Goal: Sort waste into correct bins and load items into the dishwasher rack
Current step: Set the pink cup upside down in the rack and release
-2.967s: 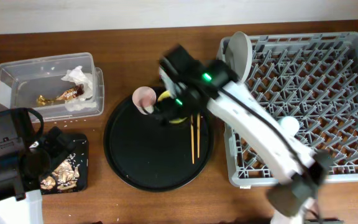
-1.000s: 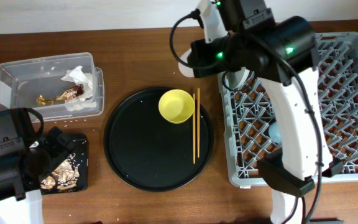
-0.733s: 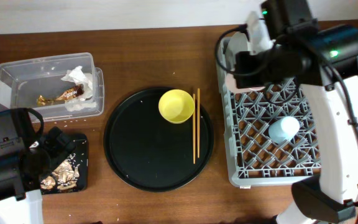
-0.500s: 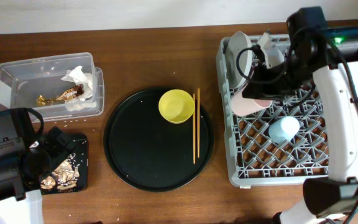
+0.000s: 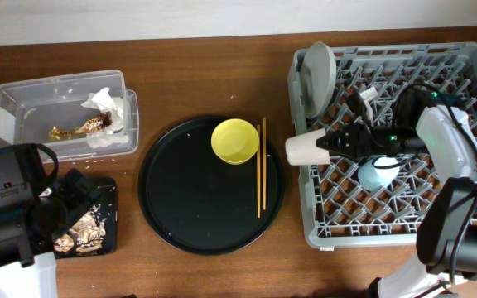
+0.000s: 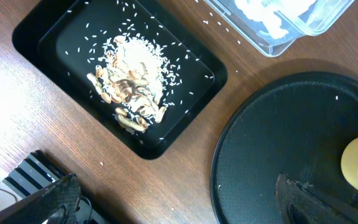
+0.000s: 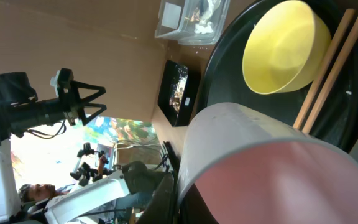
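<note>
**Q:** Which step does the figure show, and how is it done well?

**A:** Judged from the layout, the small pink cup (image 5: 305, 150) is being loaded into the dishwasher rack (image 5: 462, 91). The right jaws pinch the cup, which lies on its side. A sound placement would carry it further in over the pegs and turn it mouth down. It would then go into a free cell clear of the light-blue cup (image 5: 378, 173) and the upright grey round plate (image 5: 320, 74). The jaws should part only once the cup rests on the grid.

**Q:** Where is the cup relative to the jaws?

**A:** It projects leftward from the jaw tips at the rack's left rim, near the right edge of the round black tray (image 5: 189, 207). Whether it touches the rim cannot be told. In the right wrist view the cup fills the lower right of the field and hides the contact.

**Q:** And the other arm?

**A:** The left jaws are spread and hold nothing. They hang over the counter (image 5: 205, 74) beside the shallow black tray (image 6: 61, 37), which holds the food scraps (image 6: 132, 93). The yellow bowl (image 5: 234, 141) and chopsticks (image 5: 261, 170) lie on the round tray, not yet loaded.
</note>
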Tool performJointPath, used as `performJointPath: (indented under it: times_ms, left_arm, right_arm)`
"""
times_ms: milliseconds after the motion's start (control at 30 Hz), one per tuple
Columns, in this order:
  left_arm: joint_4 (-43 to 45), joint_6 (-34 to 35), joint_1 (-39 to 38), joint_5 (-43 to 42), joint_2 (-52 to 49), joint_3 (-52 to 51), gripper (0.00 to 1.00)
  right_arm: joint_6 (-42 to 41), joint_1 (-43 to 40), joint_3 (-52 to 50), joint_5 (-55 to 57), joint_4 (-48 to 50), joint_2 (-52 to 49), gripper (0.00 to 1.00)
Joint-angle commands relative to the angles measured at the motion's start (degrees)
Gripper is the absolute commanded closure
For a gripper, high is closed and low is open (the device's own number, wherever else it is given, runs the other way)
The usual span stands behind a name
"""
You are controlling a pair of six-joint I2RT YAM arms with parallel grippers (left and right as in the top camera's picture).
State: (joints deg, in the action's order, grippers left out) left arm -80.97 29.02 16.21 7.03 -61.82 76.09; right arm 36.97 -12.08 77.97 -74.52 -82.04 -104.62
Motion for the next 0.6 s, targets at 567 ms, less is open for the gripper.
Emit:
performJointPath:
  times_ms: [567]
  left_arm:
    - [0.1,0.3,0.3,-0.1,0.3,0.9,0.01]
  right_arm:
    - [0.1,-4.7,-2.8,10.8,-0.9,-5.6,0.95]
